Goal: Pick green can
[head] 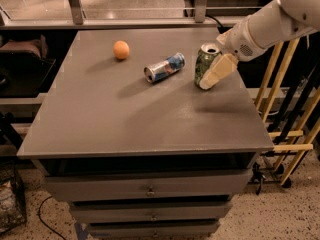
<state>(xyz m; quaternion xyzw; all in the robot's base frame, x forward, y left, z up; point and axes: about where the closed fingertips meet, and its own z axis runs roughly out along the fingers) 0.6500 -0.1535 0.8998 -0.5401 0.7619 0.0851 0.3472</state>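
Note:
The green can (203,65) stands upright on the grey table (125,114) near its back right, silver top with pull tab showing. My gripper (214,75) reaches in from the upper right on a white arm (265,26). Its cream end lies against the can's right front side, well above the table top. Part of the can is hidden behind the gripper.
A blue-and-silver can (164,67) lies on its side just left of the green can. An orange ball (121,49) sits at the back left. Wooden bars (280,104) stand right of the table. Drawers (150,189) are below the table's front edge.

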